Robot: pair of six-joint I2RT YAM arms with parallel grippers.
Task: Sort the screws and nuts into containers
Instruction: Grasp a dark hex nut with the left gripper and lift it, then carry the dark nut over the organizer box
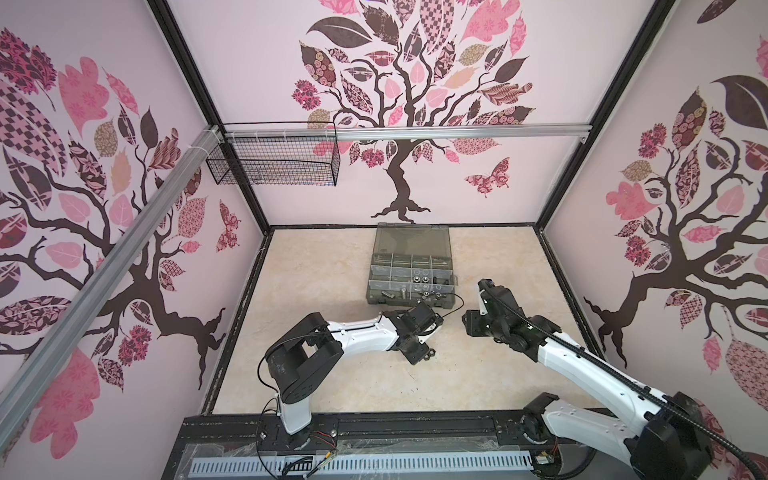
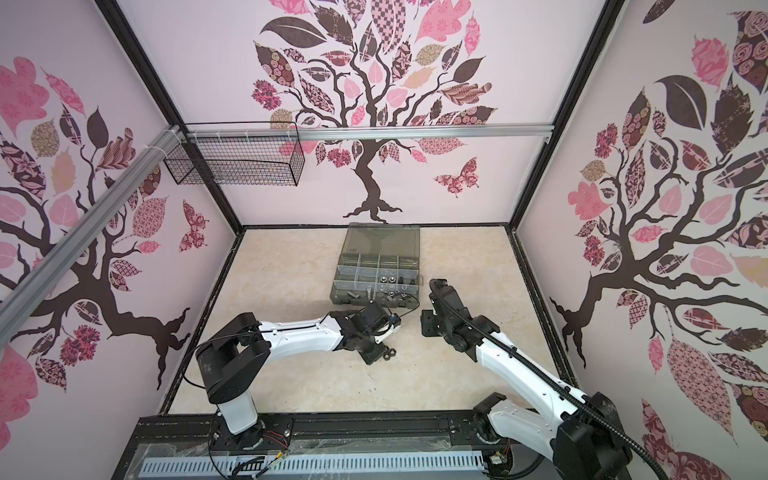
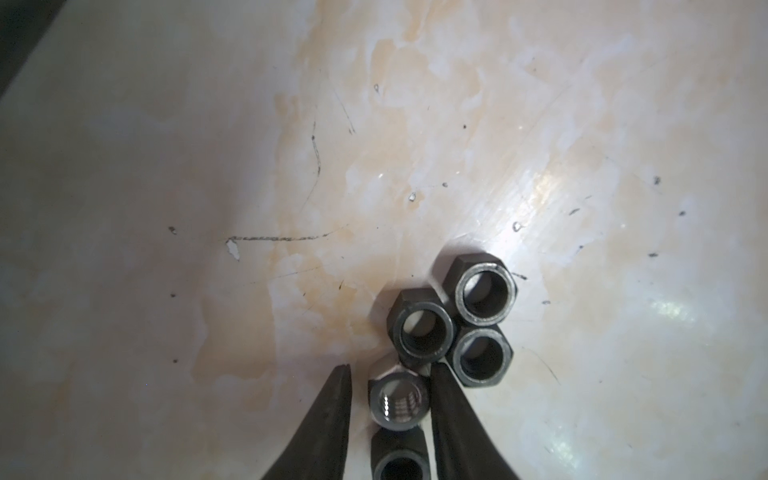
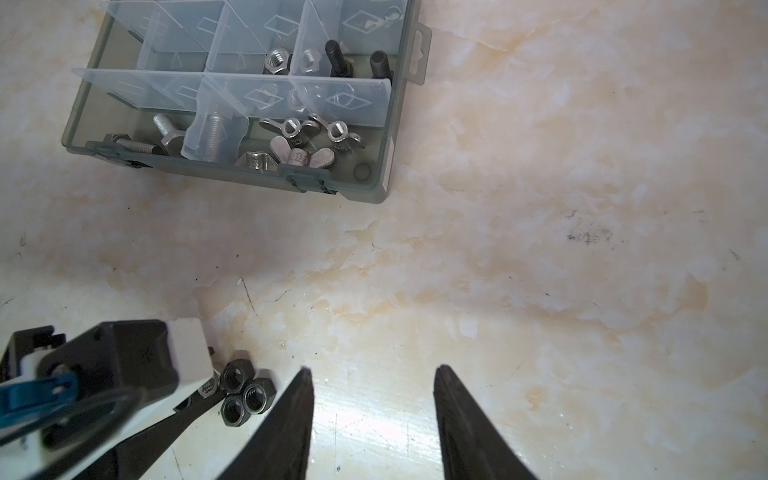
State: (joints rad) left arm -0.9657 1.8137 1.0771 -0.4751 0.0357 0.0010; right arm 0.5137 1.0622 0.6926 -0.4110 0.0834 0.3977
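five nuts [image 3: 401,328] huddle on the table [image 3: 166,166] just short of the organizer case [image 4: 365,195] — left gripper [image 3: 390,369] straddles the pale nut [image 3: 399,401], jaws not clamped yet. next, i reckon: pinch, lift, drop in a nut compartment [image 4: 237,62]. right gripper [image 4: 372,370] is open, empty.

Loose hex nuts [image 3: 457,353] x5; wing nuts [image 4: 297,157] x3; blk screws [image 4: 336,58] x2; case [image 4: 374,195] x1
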